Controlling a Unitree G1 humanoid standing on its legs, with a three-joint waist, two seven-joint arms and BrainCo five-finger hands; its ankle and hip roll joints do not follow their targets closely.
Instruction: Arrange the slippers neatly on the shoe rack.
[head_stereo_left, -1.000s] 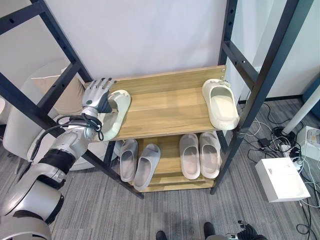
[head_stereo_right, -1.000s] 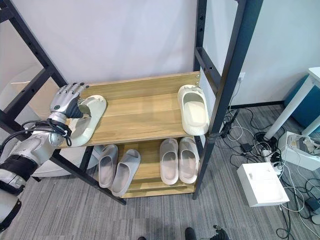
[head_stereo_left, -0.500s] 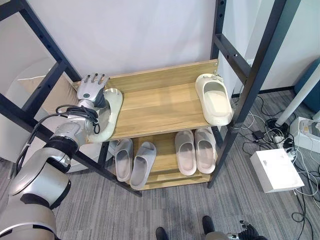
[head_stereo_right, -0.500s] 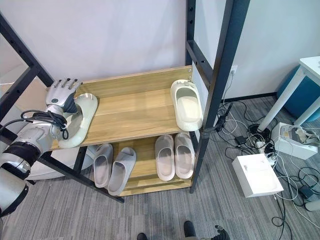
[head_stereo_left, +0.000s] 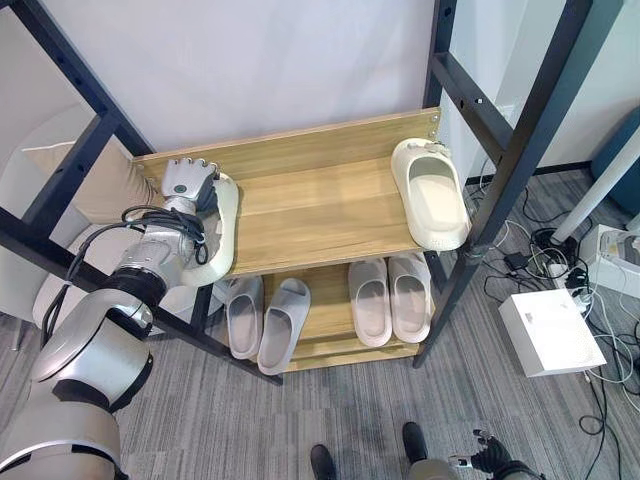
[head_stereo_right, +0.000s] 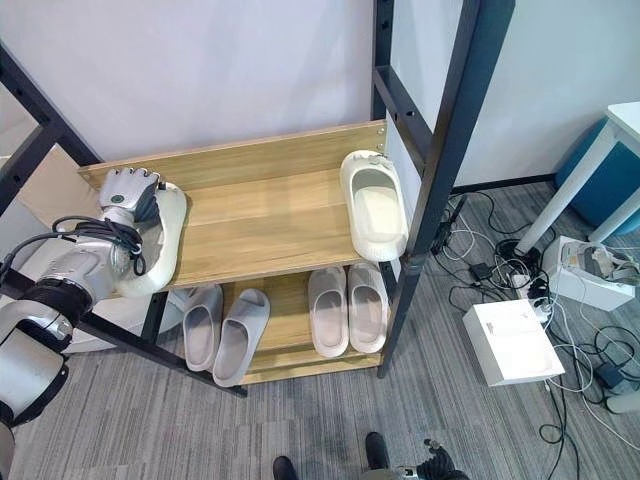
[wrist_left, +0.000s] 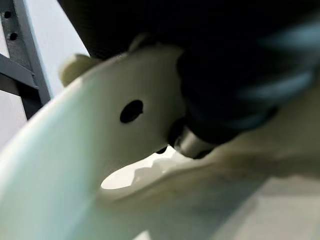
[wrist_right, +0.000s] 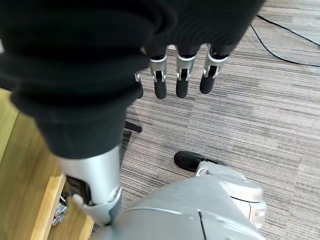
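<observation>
A cream slipper (head_stereo_left: 221, 228) lies along the left edge of the shoe rack's wooden top shelf (head_stereo_left: 320, 212), heel overhanging the front. My left hand (head_stereo_left: 188, 182) rests on its toe end with fingers curled over the upper band; up close, the slipper's (wrist_left: 90, 165) band with a round hole lies against a finger. The matching cream slipper (head_stereo_left: 432, 195) sits at the shelf's right end, toe to the wall. My right hand (wrist_right: 181, 75) hangs over the carpet, fingers straight and holding nothing.
On the lower shelf stand a grey pair (head_stereo_left: 264, 320) at the left and a pale pair (head_stereo_left: 390, 298) at the right. Black frame posts (head_stereo_left: 505, 165) flank the rack. A white box (head_stereo_left: 552, 332) and cables lie on the floor at the right.
My left hand's fingers have gone from straight to curled over the slipper. The slipper has turned more in line with the shelf's left edge. The camera has shifted slightly.
</observation>
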